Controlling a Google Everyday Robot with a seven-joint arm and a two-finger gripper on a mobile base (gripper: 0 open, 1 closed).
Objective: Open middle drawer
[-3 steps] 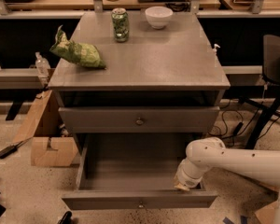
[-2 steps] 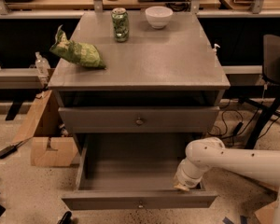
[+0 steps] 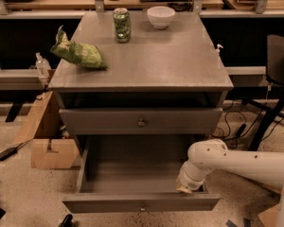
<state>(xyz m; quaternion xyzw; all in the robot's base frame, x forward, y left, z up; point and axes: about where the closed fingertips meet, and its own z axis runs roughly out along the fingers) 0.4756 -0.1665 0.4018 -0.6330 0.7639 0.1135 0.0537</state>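
The middle drawer [image 3: 109, 203] is pulled far out of the grey cabinet, with its empty grey inside showing. Its small brass knob [image 3: 142, 206] sits at the centre of the front. The top drawer [image 3: 99, 122] above it is closed or nearly closed, with its own knob [image 3: 141, 123]. The lowest drawer is hidden under the open one. My white arm reaches in from the right. My gripper [image 3: 183, 189] points down at the open drawer's front right corner, just behind the drawer front.
On the cabinet top [image 3: 180, 70] lie a green chip bag [image 3: 80, 54], a green can [image 3: 121, 25] and a white bowl [image 3: 161, 16]. A cardboard box [image 3: 47, 148] stands on the floor at left. A dark chair [image 3: 279, 65] and cables are at right.
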